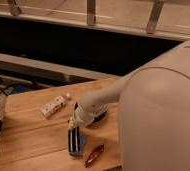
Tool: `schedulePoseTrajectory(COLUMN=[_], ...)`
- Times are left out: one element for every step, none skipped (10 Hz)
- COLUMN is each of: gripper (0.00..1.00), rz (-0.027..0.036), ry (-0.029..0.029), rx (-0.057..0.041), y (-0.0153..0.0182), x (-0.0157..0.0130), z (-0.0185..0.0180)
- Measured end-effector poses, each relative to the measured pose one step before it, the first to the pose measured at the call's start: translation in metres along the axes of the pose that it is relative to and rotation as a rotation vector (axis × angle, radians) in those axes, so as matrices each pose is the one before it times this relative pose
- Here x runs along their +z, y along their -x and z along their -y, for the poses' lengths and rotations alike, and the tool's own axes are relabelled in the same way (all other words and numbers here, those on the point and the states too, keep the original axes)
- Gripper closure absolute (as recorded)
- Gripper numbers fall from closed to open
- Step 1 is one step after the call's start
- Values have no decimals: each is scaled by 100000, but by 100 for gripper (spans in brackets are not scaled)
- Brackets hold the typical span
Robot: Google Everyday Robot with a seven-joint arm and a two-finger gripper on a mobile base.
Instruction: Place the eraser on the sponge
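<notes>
Near the front edge of the wooden table [28, 135], about midway along it, the gripper [74, 131] points down at the board from the end of the white arm [103, 100], which reaches in from the right edge. At its tip are its own dark fingers [77, 147], with something blue beside them. Whether the pincer is apart or clamped on it I cannot tell. Coming straight down like that would suit either lifting a flat thing or setting it down. A dark patch [100, 118] just behind, half under the wrist, is part of the gripper itself. Toward the left edge lies a white block [54, 105], and a reddish thing [94, 156] rests by the front edge, both apart from the gripper.
</notes>
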Motion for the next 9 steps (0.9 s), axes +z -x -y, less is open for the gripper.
schedulePoseTrajectory(gripper=[55, 44, 34, 25, 24, 24, 24, 24, 24], rz=[-551, 181, 4, 156, 255, -381, -95, -22, 96], ry=[91, 32, 56, -54, 95, -18, -79, -51, -79], rx=[151, 272, -440, -38, -259, 44, 256, 384, -30], y=[-209, -71, -57, -21, 96, -71, -44, -89, -44], x=[106, 553, 460, -32, -483, -402, -158, 179, 322], z=[-58, 160, 69, 101, -263, -168, 12, 210, 175])
